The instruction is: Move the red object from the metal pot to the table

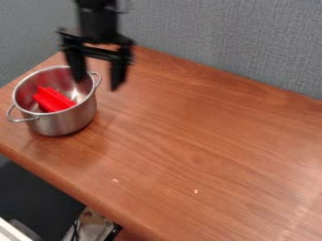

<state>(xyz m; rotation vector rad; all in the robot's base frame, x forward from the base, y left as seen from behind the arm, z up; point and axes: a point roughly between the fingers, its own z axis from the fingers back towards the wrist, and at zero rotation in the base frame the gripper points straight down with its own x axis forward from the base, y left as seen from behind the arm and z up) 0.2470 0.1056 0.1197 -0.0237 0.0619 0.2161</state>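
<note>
A shiny metal pot [56,119] with small loop handles stands near the table's left corner. Inside it lies the red object [52,98], a long narrow bar resting slantwise on the pot's bottom. My gripper [98,75] hangs open just above the pot's far right rim, its two black fingers spread wide with nothing between them. The reddish-brown wooden table [201,141] stretches out to the right of the pot.
A grey wall rises behind the table. The table's rounded front edge [75,193] runs diagonally below the pot, with dark floor beneath it.
</note>
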